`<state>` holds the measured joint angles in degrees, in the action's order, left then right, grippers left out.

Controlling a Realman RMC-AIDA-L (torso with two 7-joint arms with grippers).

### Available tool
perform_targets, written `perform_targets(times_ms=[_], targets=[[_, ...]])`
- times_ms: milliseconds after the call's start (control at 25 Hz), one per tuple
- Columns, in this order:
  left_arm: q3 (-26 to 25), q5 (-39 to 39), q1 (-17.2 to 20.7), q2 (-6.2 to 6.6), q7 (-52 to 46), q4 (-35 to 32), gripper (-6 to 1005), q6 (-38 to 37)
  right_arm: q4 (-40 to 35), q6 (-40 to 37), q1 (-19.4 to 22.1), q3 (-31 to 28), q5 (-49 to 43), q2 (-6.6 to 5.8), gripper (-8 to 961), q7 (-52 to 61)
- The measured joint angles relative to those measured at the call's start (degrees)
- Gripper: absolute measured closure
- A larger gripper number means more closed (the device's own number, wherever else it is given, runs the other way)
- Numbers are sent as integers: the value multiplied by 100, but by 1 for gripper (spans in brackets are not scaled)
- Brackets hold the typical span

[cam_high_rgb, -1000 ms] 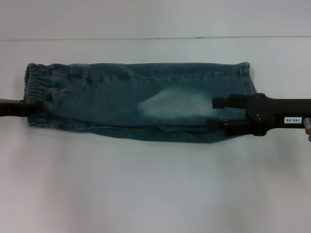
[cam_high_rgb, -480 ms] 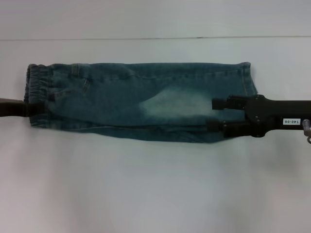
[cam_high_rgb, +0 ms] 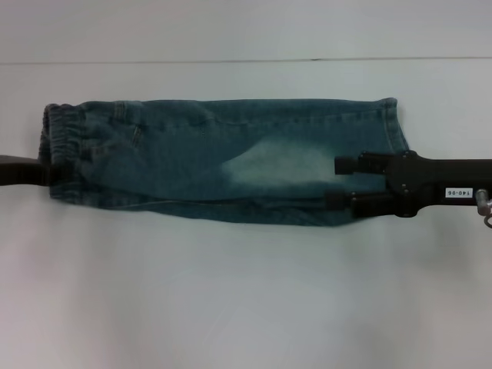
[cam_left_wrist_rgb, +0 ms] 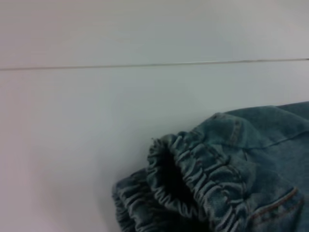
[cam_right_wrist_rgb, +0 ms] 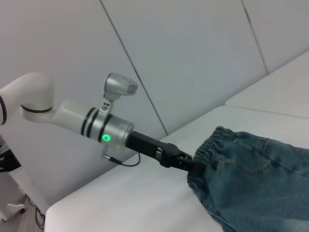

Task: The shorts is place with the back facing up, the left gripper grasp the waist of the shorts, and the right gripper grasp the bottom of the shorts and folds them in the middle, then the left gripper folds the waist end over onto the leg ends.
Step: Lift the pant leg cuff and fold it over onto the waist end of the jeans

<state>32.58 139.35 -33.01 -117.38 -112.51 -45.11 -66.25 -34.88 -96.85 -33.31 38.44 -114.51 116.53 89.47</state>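
White table (cam_high_rgb: 231, 307) before a white wall, shorts (cam_high_rgb: 223, 157) lying folded lengthwise, left gripper (cam_right_wrist_rgb: 193, 164) clamped on the waist (cam_high_rgb: 61, 150), right gripper (cam_high_rgb: 338, 182) spread apart over the leg ends (cam_high_rgb: 388, 123).

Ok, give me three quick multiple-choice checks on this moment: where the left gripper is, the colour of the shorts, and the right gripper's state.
1. Where is the left gripper?
A. at the waist of the shorts
B. at the leg ends
C. parked off the table

2. What colour are the shorts?
A. black
B. faded blue
C. red

3. What state is the right gripper in?
A. shut on the hem
B. out of view
C. open over the leg ends

Answers: 1 A, the right wrist view shows it reaching the gathered band. 2 B, washed denim in every view. 3 C, its fingers sit apart above the cloth.
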Motion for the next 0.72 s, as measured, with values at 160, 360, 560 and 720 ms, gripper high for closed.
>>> perform_targets(times_ms=[160, 360, 560, 720], targets=[[-4, -111, 5, 28, -34, -274, 838, -494, 30, 86, -9, 45, -2, 11, 17, 0], [-6, -130, -128, 77, -366, -925, 874, -1489, 145, 365, -56, 138, 0, 58, 54, -9], [-15, -164, -405, 203, -738, -1288, 882, -2111, 356, 1213, -62, 35, 285, 281, 212, -269], [-20, -200, -706, 333, -932, -1311, 884, -2410, 1234, 2085, -103, 16, 1236, 336, 355, -1208]])
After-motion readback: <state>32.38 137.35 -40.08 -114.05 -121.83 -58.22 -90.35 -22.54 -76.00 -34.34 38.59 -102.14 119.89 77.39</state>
